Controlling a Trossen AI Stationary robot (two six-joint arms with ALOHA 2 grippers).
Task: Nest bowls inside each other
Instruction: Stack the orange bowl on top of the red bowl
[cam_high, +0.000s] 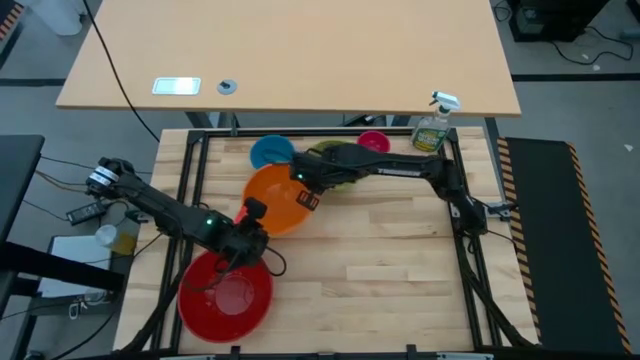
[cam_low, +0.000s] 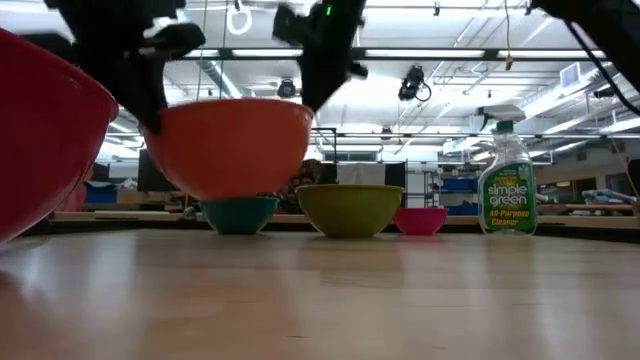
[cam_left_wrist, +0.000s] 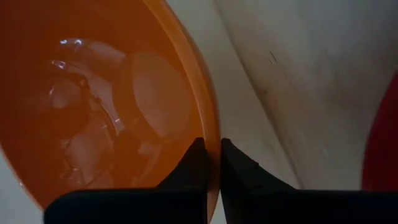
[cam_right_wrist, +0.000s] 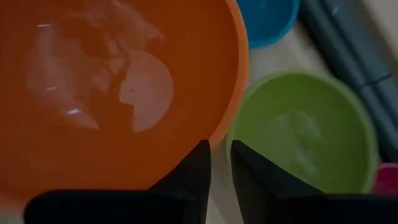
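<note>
Orange bowl (cam_high: 276, 197) raised clear of the desk (cam_high: 390, 260), as the low view shows, held by the left gripper alone. Left gripper (cam_left_wrist: 213, 163), jaws clenched on the bowl's rim, one finger inside and one outside the wall. Right gripper (cam_right_wrist: 220, 163) at the opposite rim, jaws astride the edge with a narrow gap; it is not holding the bowl. Red bowl (cam_high: 227, 296) near the desk's front left corner, just beside the left gripper. Blue bowl (cam_high: 270, 152), green bowl (cam_low: 350, 209) and pink bowl (cam_high: 373, 142) standing separately in a row along the far edge, the green one partly under the right arm. Spray bottle (cam_high: 433, 127) upright at the far right corner.
</note>
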